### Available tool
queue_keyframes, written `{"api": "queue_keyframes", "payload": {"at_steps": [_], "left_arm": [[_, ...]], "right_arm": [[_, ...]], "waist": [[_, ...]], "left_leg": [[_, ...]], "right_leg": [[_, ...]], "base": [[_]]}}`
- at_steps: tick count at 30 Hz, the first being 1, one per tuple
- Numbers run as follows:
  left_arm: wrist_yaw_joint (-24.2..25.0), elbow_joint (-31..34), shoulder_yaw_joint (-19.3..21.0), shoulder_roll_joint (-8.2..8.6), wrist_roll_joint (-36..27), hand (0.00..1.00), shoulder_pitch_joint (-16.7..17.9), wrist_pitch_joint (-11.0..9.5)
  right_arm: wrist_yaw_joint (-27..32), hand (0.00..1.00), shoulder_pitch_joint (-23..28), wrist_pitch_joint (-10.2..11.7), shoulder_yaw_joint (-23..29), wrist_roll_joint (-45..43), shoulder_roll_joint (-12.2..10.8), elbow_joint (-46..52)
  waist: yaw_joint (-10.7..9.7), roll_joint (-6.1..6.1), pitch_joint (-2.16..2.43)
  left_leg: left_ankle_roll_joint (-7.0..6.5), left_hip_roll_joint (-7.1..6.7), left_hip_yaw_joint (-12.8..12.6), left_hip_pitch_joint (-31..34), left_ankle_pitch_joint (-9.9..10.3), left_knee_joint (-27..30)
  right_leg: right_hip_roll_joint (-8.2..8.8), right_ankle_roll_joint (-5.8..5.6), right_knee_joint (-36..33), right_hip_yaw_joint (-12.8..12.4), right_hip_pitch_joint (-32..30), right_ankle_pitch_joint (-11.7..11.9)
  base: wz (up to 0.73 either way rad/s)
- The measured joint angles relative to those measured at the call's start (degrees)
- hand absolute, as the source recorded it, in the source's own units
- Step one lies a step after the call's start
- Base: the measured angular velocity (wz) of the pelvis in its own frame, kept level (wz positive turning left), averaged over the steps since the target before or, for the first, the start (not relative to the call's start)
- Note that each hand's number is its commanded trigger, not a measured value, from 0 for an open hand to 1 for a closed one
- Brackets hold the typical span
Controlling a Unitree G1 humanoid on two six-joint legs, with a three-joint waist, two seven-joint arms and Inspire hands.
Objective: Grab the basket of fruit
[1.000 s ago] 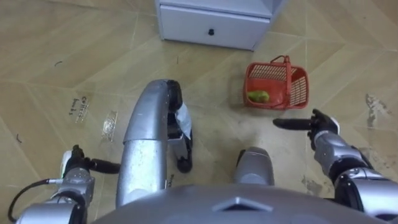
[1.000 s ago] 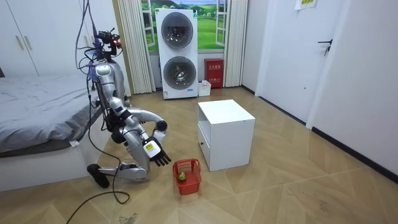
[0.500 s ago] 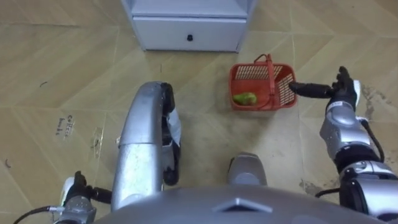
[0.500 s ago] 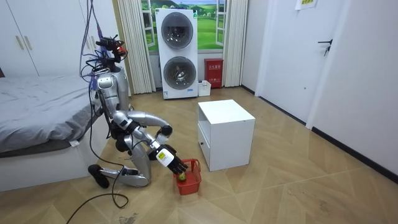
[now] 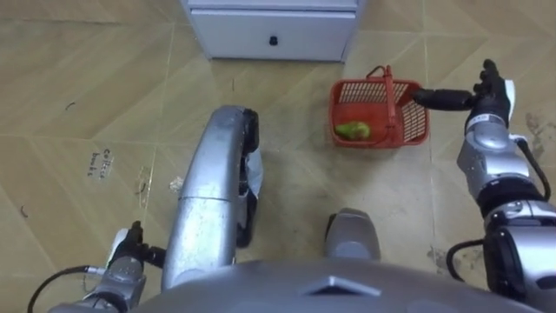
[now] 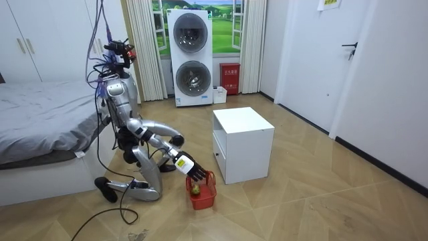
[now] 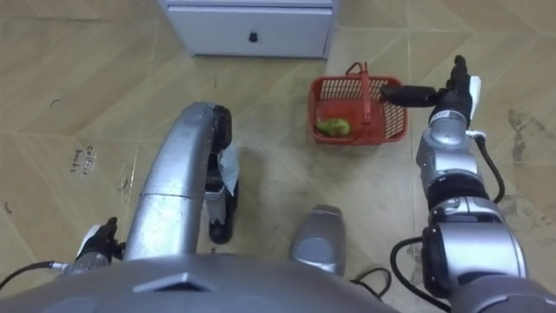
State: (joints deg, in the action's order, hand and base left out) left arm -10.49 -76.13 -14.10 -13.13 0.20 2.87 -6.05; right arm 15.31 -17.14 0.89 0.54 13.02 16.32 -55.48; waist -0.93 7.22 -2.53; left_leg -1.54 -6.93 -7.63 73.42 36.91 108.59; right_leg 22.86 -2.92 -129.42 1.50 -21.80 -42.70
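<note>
Near field: the left hand [image 5: 132,249] hangs low beside the kneeling robot's thigh, clear of the work; it is fully open. The robot kneels on the floor [image 5: 78,96] between a bed [image 6: 40,127] and a cabinet [image 5: 274,30], which puts a thing lying on the ground within arm's reach.

Middle field: the right arm is stretched forward and slightly inward. The right hand [image 5: 489,97] is open with the thumb stretched out sideways toward the basket; its fingers [image 5: 439,97] point forward, holding nothing. Only the thumb's tip lies over the far right corner of the basket [image 5: 419,126], just short of its handle [image 5: 388,94]; contact with the rim cannot be judged.

The basket rests on the floor in front of the cabinet's drawer, near the robot's right knee, with a green fruit [image 5: 352,130] in its left half. The handle stands upright across the middle, likely the intended place to grasp.

Judged stage: reach nearly complete, grasp not yet made.
</note>
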Motion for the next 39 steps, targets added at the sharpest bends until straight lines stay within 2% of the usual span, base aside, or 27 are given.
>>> {"api": "queue_keyframes", "payload": {"at_steps": [4, 8, 13, 21, 23, 26, 34, 39], "left_arm": [[0.0, -1.1, -0.5, 0.82, -0.8, 0.0, -1.2, 0.8], [0.2, -1.5, -2.0, 1.29, -0.8, 0.0, -4.0, 0.8], [1.1, -1.6, -2.0, 1.37, -0.8, 0.0, -6.0, 1.6], [1.1, -1.4, -3.0, 1.41, -0.8, 0.0, -5.8, 2.4], [1.2, -1.5, -3.2, 1.73, -0.8, 0.0, -5.6, 2.4], [1.5, -1.6, -4.2, 1.83, -0.8, 0.0, -5.9, 2.4], [2.4, -2.1, -4.3, 2.38, -1.4, 0.0, -5.8, 3.0], [2.4, -2.6, -4.3, 2.86, -1.9, 0.0, -5.8, 3.2]], "right_arm": [[-0.2, 0.0, -0.1, 0.0, -2.0, 0.2, -0.3, -0.1], [-1.3, 0.0, -0.1, 0.0, -4.1, 0.1, -0.6, -0.8], [-1.3, 0.0, -1.5, 0.0, -5.1, 0.5, -0.6, -2.1], [-1.9, 0.0, -1.8, -0.3, -6.5, 0.5, -0.6, -2.9], [-2.8, 0.0, -1.8, -0.3, -7.7, 0.5, -0.6, -3.6], [-4.5, 0.0, -1.8, -0.6, -8.3, 0.6, -0.6, -5.4], [-6.5, 0.0, -1.8, -1.2, -8.8, 2.7, -0.6, -11.4], [-6.9, 0.0, -1.8, -1.3, -10.2, 3.3, -0.4, -13.8]], "waist": [[0.3, -0.9, 0.04], [1.3, -0.92, 0.0], [1.4, -1.11, -0.18], [3.0, -1.16, -0.31], [3.3, -1.32, -0.68], [3.9, -1.52, -0.8], [5.1, -1.97, -0.75], [6.0, -2.72, -0.72]], "left_leg": [[0.39, 0.08, -0.3, 1.0, -0.6, -0.4], [0.86, 0.15, -0.2, 1.4, -0.9, -0.8], [0.99, 0.18, -0.2, 2.0, -1.0, -0.8], [1.02, 0.16, -0.2, 2.3, -1.0, -0.8], [1.1, 0.17, -0.2, 2.3, -1.1, -0.8], [1.2, 0.18, -0.2, 2.4, -1.1, -0.8], [1.24, 0.25, -0.2, 3.0, -1.1, -0.9], [1.32, 0.3, -0.2, 3.1, -1.2, -0.9]], "right_leg": [[0.12, -0.05, -0.6, -0.7, -1.6, 0.0], [-0.01, -0.18, -0.7, -1.5, -2.4, -0.1], [-0.04, -0.19, -0.8, -1.7, -3.2, -0.1], [-0.07, -0.2, -1.2, -1.9, -3.9, -0.1], [-0.09, -0.2, -1.3, -2.0, -4.0, -0.1], [-0.09, -0.2, -1.5, -2.0, -4.2, -0.1], [-0.14, -0.22, -1.4, -1.8, -4.7, -0.1], [-0.2, -0.22, -1.6, -1.8, -4.9, -0.1]], "base": [[-0.02], [-0.04], [-0.01], [0.0], [0.0], [0.0], [0.01], [0.0]]}}
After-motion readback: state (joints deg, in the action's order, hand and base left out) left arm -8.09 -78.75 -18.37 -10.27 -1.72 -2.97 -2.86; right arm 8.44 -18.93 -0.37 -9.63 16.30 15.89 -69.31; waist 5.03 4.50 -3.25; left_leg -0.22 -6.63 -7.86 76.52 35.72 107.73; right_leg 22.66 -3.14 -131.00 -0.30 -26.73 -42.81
